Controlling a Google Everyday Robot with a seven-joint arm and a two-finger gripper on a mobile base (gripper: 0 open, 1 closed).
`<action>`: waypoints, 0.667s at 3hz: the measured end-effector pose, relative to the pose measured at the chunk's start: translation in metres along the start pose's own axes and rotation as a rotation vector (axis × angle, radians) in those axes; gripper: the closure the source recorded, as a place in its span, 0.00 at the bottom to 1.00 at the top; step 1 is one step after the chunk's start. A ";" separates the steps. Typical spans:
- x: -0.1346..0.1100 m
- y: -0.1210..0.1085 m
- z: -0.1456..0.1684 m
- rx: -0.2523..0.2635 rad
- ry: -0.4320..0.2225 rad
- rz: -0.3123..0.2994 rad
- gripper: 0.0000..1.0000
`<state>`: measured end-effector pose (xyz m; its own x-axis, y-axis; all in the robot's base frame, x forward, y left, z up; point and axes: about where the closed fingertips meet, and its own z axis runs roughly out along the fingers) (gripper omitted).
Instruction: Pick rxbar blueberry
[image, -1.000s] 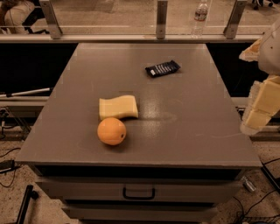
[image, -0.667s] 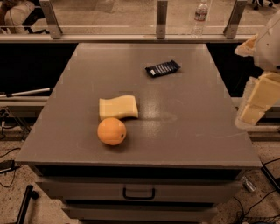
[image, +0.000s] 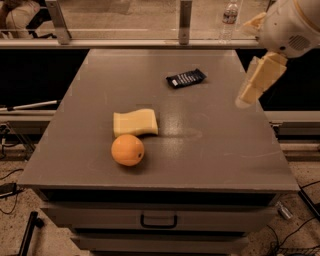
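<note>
Camera view is looking down on a big grey table (image: 235, 165) with a drawer (image: 159, 219) under its front edge. Over the table's right side the robot's pale arm (image: 292, 25) is hanging in the air. The gripper (image: 247, 97) is pointing down over the right edge, touching nothing, and I cannot tell from here whether it is spread or pressed together. Toward the front, a yellow wavy sponge (image: 135, 122) is lying flat, with a round orange fruit (image: 127, 149) sitting just beside its front edge. The rxbar blueberry (image: 186, 78), the smallest thing out, is lying flat toward the back of the table with its white print showing, well apart from the sponge and fruit. I am reading this as the approach step, as nothing is being held. The next move is calling for the gripper to travel across to the bar, line up over its narrow width and come down low, since the bar is lying so flat on the top
</note>
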<state>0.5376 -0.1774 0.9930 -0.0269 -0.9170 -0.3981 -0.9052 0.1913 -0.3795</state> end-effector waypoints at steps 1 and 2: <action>-0.023 -0.045 0.022 0.000 -0.082 -0.003 0.00; -0.037 -0.081 0.050 -0.011 -0.133 0.039 0.00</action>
<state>0.6336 -0.1410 0.9967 -0.0063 -0.8542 -0.5200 -0.9092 0.2213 -0.3525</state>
